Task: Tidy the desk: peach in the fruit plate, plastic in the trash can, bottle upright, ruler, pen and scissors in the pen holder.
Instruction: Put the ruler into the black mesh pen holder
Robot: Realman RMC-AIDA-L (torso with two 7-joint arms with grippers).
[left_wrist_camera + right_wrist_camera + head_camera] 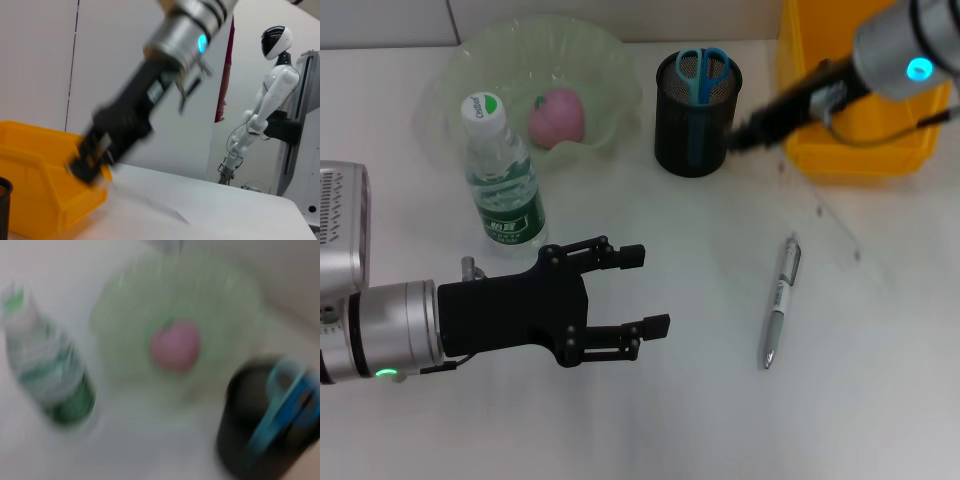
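A pink peach [557,117] lies in the green fruit plate [610,60]. A water bottle [505,185] stands upright in front of the plate. Blue scissors [703,72] stand in the black mesh pen holder [692,125]. A silver pen [780,302] lies on the table, right of centre. A clear ruler [830,215] is held in my right gripper. My left gripper [647,290] is open and empty, low over the table in front of the bottle. My right gripper [742,134] hovers just right of the pen holder. The right wrist view shows the peach [175,346], the bottle [47,375] and the pen holder [262,425].
A yellow bin [860,150] stands at the back right, behind my right arm; it also shows in the left wrist view [35,185]. A white humanoid robot [265,110] stands beyond the table. Plastic is in view.
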